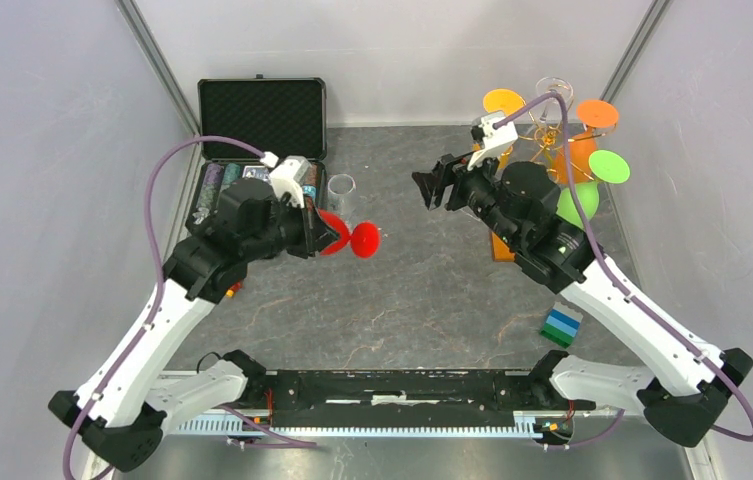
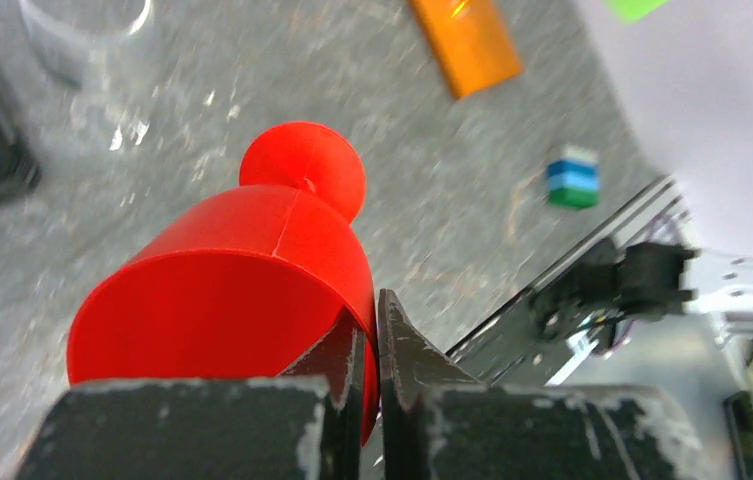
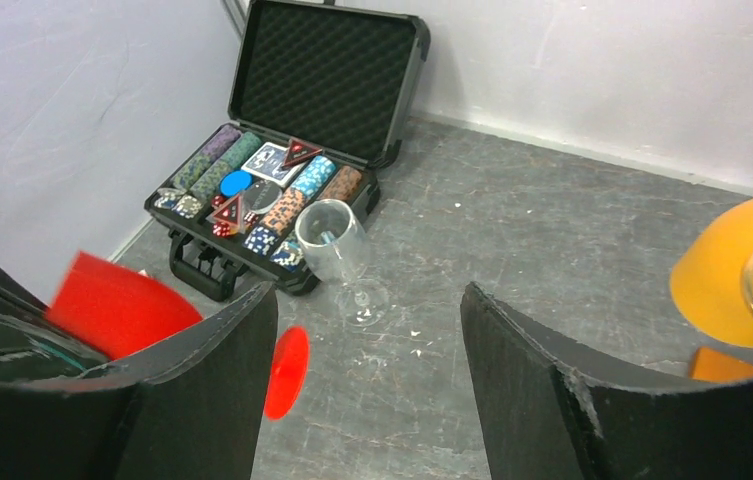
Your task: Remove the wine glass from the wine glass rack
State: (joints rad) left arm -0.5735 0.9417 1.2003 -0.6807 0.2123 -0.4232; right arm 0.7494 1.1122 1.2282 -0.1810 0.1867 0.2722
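My left gripper (image 1: pixel 324 234) (image 2: pixel 376 312) is shut on the rim wall of a red wine glass (image 1: pixel 350 240) (image 2: pixel 242 270). It holds the glass on its side over the table, foot pointing right. The wine glass rack (image 1: pixel 550 128), a gold wire tree on an orange-brown wooden base (image 1: pixel 500 246) (image 2: pixel 466 44), stands at the back right. Orange (image 1: pixel 594 116), green (image 1: pixel 607 166) and clear (image 1: pixel 553 88) glasses hang on it. My right gripper (image 1: pixel 435 180) (image 3: pixel 367 300) is open and empty, left of the rack. The red glass (image 3: pixel 117 305) also shows in the right wrist view.
A clear wine glass (image 1: pixel 340 190) (image 3: pixel 336 245) stands upright beside an open black chip case (image 1: pixel 260 150) (image 3: pixel 282 170) at the back left. A small blue-green block (image 1: pixel 560 325) (image 2: pixel 572 178) lies at the near right. Grey walls close in both sides.
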